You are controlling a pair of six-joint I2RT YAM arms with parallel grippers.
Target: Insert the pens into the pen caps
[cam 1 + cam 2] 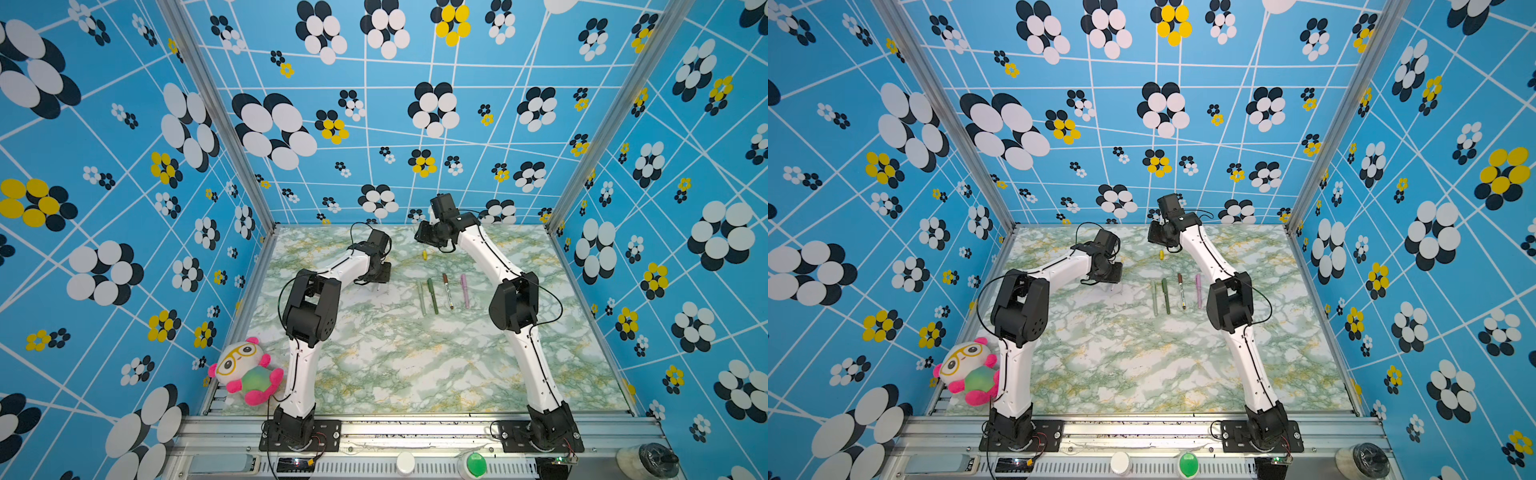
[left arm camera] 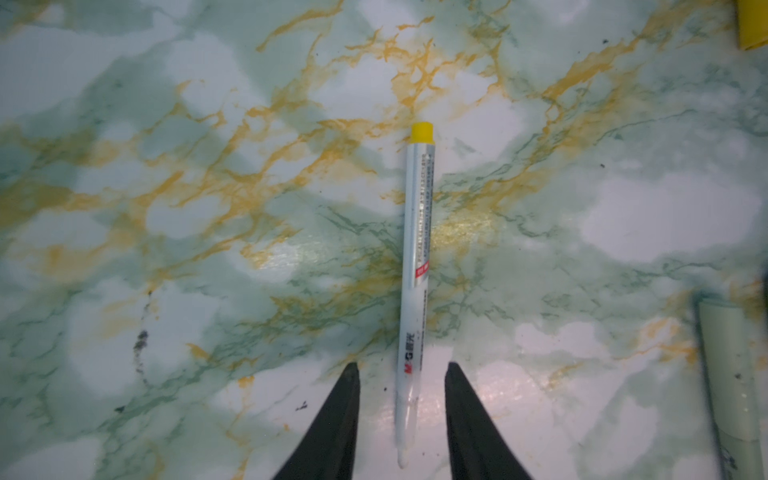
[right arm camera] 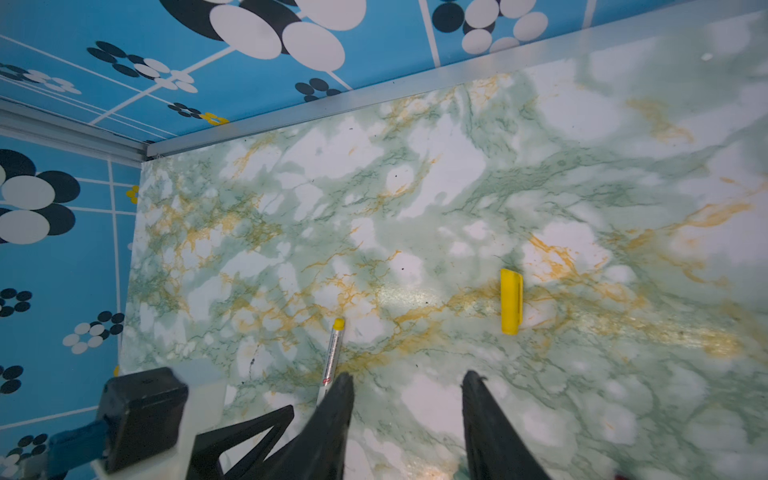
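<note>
One white-yellow pen (image 2: pixel 417 266) is straddled, ungripped, by the part-open left gripper (image 2: pixel 403 365) for pickup; the right gripper (image 3: pixel 408 375) is held open, empty.

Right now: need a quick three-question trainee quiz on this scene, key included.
1. True or false: the yellow cap is fitted on the white-yellow pen.
2. What lies between the open jaws of the left hand? A yellow cap; B white-yellow pen; C nothing.
3. Counting the pink pen, how many pens lie side by side in its row?
Key: 1 false, the cap lies apart on the table; 2 B; 3 four.
</note>
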